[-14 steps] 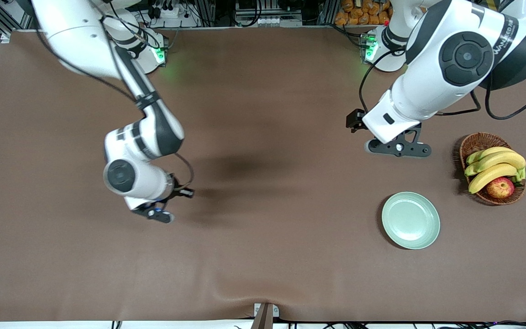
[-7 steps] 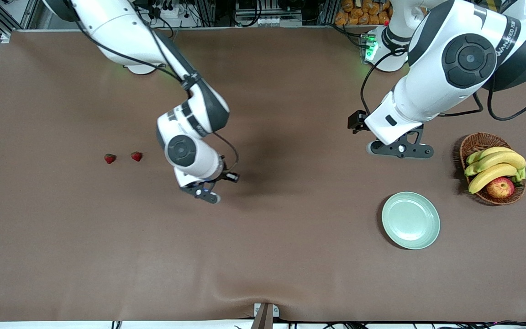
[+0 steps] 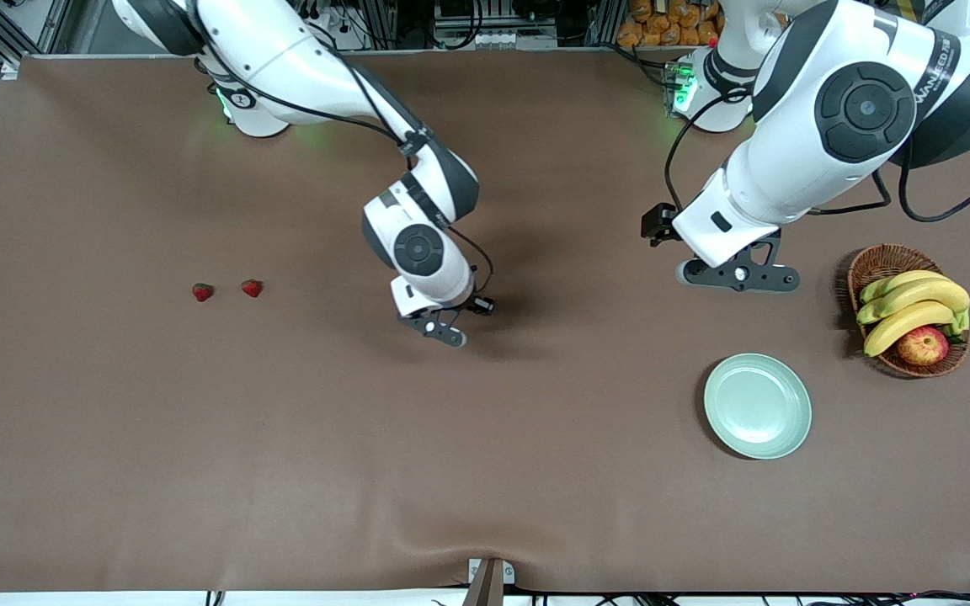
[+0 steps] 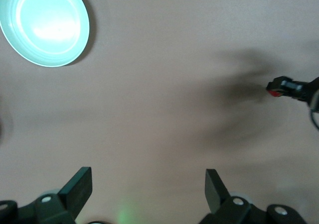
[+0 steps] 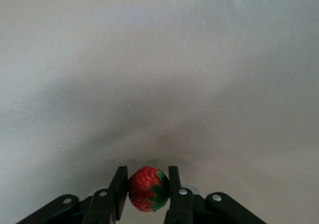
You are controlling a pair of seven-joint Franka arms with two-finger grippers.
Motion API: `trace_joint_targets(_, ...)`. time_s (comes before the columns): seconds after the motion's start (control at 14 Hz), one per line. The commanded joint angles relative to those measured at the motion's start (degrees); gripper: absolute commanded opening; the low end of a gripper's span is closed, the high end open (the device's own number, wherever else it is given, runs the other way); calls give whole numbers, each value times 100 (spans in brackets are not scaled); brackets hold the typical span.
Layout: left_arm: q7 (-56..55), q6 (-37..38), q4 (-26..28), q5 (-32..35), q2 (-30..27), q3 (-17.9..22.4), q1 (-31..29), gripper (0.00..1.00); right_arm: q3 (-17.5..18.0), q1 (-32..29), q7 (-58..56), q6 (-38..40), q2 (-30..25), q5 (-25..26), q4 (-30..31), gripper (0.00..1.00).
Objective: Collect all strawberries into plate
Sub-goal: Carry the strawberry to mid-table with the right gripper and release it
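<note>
Plain brown table [image 3: 485, 471]. Pale mint-green, glossy plate [image 3: 757, 406]. Red strawberry [image 5: 146, 188] with dark green cap between black fingers of right gripper [image 5: 145, 194]; two more red berries [image 3: 203, 291] [image 3: 252, 288] with dark caps. White arms with dark grey joints. Black left gripper [image 4: 148, 186]. Brown wicker basket [image 3: 882, 261] with yellow bananas [image 3: 914, 305] and red-yellow apple [image 3: 923, 345].
</note>
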State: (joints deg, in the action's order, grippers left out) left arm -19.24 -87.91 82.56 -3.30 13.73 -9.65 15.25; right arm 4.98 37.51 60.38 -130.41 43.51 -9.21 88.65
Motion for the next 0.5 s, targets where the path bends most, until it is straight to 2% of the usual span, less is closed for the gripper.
trace_joint_targets(0.0,-1,2,-29,-66,68,-2,13,100,-50,46,106,-124,192,-55,-93,85)
trace_joint_targets(0.07,-1,-24,-29,-66,86,-2,39,100,-50,12,88,-116,193,-55,-102,100)
trace_joint_targets(0.29,-1,-269,-29,-101,200,-2,75,100,-76,-85,44,111,35,-55,-181,100)
trace_joint_targets(0.43,-1,-279,-55,-110,445,-36,101,100,-85,-348,9,934,-27,-29,-583,100)
